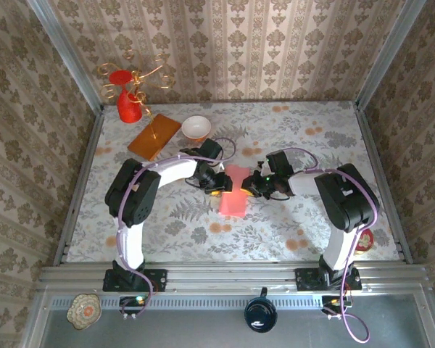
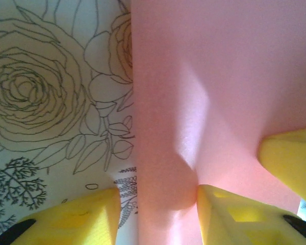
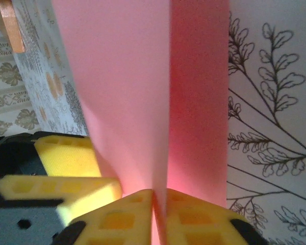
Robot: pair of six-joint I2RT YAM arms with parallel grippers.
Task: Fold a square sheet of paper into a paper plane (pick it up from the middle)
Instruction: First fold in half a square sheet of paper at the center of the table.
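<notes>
Top view: square sheet of paper (image 1: 234, 194) is at the centre of the floral worktop (image 1: 326, 145), folded and raised between the two hands. Left hand (image 1: 217, 185) is at its left edge and right hand (image 1: 253, 186) at its right edge, both just below frame centre.

Left wrist view: left fingers (image 2: 76, 219) are apart at the bottom of the frame. One is on the cloth side of the paper's edge, the other over the pink. Bare cloth shows between the first finger and the paper, so no clamp.

Right wrist view: right fingers (image 3: 117, 219) are pressed together at bottom centre, pinching a standing fold of the paper that runs up the frame.

Containers:
- White bowl (image 1: 196, 128), upper centre-left: inside looks plain white, contents cannot tell.
- Red vase (image 1: 128, 106), upper left: holds curly gold stems (image 1: 148, 76).
- Dark cup (image 1: 261, 315), on the bottom rail at centre: inside too dark to tell.
- Small patterned dish (image 1: 83, 310), bottom left, off the worktop.

Orange-brown wooden board (image 1: 154, 136) lies flat between vase and bowl.
</notes>
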